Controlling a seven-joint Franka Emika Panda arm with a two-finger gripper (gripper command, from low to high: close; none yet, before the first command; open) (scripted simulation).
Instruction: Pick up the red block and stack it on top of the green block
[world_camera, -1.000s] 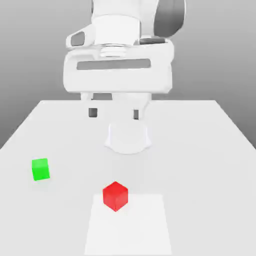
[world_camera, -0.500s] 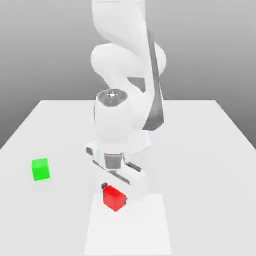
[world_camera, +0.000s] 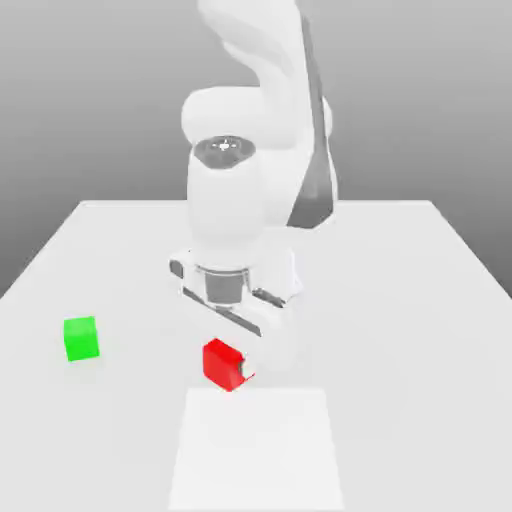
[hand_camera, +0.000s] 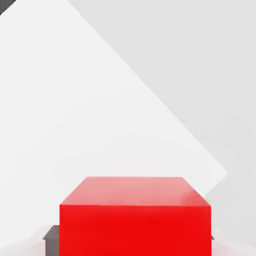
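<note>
Exterior view, risk: the red block (world_camera: 224, 364) sits between the fingers of the gripper (world_camera: 228, 368), which is clamped on it, and it seems lifted a little off the table (world_camera: 420, 300). If the hold is weak, the block may slip or turn during the carry.
Exterior view, target: the green block (world_camera: 81, 338) rests on the table, well apart, toward the exterior view's left. A poor alignment could knock it away.
Hand view, position: the red block (hand_camera: 135, 220) is close under the camera, with dark fingertips (hand_camera: 51, 233) touching its sides.
</note>
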